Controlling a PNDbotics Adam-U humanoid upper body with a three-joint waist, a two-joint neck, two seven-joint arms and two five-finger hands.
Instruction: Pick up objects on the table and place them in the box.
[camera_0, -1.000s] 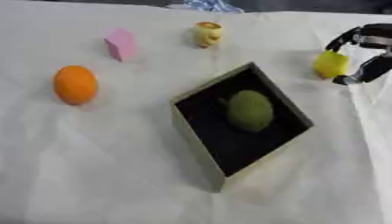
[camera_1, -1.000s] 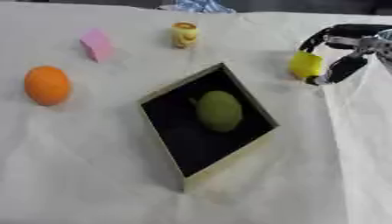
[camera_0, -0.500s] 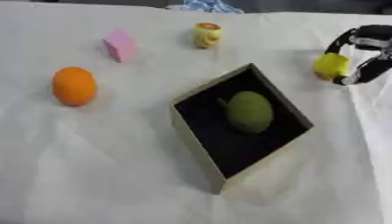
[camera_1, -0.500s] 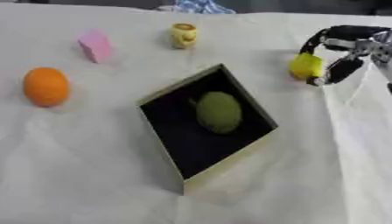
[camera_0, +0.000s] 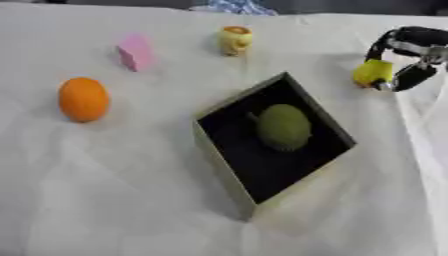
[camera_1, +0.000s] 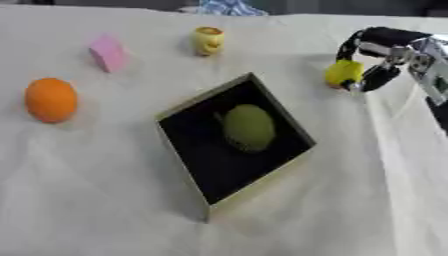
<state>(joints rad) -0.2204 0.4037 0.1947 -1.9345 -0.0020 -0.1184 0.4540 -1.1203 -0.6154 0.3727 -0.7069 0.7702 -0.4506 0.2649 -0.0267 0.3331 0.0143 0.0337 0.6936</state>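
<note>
Fingers (camera_1: 376, 79) of the right hand (camera_1: 385, 52): curled around a yellow object (camera_1: 344, 73), at the bench's (camera_0: 114, 190) right side. Box (camera_0: 273, 138): well apart, lower left of the hand; green fruit (camera_0: 283, 126) already contained. Left hand: not seen.

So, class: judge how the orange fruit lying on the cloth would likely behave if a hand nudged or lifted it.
The orange fruit looks rounded, so a nudge would probably set it rolling across the white cloth. Nothing lies beside it to stop it. Its smooth-looking curve suggests fingers should probably wrap well round it, as the right hand does round the yellow object.
</note>
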